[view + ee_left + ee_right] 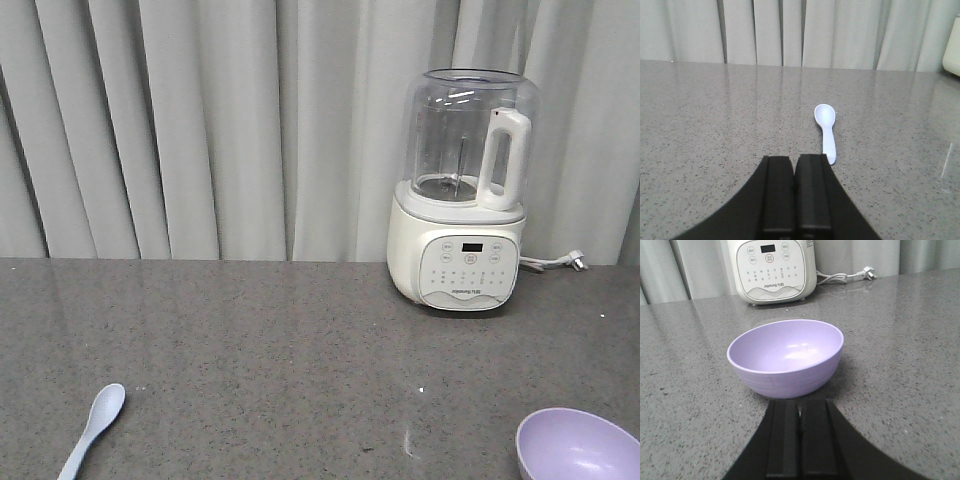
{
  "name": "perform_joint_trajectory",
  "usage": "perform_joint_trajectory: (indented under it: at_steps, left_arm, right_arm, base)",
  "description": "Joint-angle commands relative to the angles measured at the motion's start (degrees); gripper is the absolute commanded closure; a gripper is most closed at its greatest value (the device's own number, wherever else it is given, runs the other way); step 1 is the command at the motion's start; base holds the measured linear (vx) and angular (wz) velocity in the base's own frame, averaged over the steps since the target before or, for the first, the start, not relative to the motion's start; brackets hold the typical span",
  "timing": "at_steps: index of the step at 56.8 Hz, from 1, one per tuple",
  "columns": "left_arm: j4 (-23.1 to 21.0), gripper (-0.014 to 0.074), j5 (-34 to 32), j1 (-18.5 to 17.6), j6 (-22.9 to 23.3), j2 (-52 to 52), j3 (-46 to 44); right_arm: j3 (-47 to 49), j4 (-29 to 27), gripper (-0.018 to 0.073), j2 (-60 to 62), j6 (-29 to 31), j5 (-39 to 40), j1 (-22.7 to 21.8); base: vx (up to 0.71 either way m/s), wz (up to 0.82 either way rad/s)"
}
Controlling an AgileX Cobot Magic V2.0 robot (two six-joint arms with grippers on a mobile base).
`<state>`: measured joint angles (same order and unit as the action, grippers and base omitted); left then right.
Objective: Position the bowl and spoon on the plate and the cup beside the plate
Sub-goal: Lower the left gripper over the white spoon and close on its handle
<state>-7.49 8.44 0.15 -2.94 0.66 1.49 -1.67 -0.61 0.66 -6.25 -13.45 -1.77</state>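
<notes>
Before my left gripper (795,159) the short pale bluish-white plastic spoon (828,137) lies on the grey speckled stone counter (300,350), well left of the small lilac plastic bowl (786,357) before my right gripper (800,402), with the white clear-jar blender (462,190) behind the bowl.

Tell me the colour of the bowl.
The bowl is plain lilac-purple, with no pattern. It shows best in the right wrist view.

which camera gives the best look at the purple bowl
The right wrist view: the bowl sits whole and close, rim and empty inside clear. The front view catches only part of it, cut off at the bottom right corner. The left wrist view does not show it.
</notes>
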Motion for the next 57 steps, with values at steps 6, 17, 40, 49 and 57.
perform_joint_trajectory:
  at_steps: [6, 17, 40, 49, 57]
  left_arm:
    - [-0.6, 0.0603, -4.6, -0.1, 0.1, 0.3, -1.4]
    - [-0.6, 0.0603, -4.6, -0.1, 0.1, 0.3, -1.4]
    - [-0.6, 0.0603, -5.2, -0.1, 0.1, 0.3, -1.5]
    - [-0.6, 0.0603, -12.8, -0.1, 0.2, 0.3, -2.1]
    - [-4.1, 0.0603, -27.5, -0.2, 6.8, 0.3, -7.2]
  right_arm:
    - [-0.3, 0.6, 0.0568, 0.3, 0.0, 4.8, -0.3]
    - [-0.3, 0.6, 0.0568, 0.3, 0.0, 4.8, -0.3]
    - [-0.3, 0.6, 0.0568, 0.3, 0.0, 6.5, -0.3]
    - [0.5, 0.3, 0.0568, 0.3, -0.1, 23.0, -0.3]
    - [10.0, 0.3, 0.0568, -0.8, 0.3, 27.4, -0.3]
  base:
    - [0.08, 0.01]
    - [0.04, 0.00]
    - [0.00, 0.00]
    - [0.00, 0.00]
    - [0.00, 0.00]
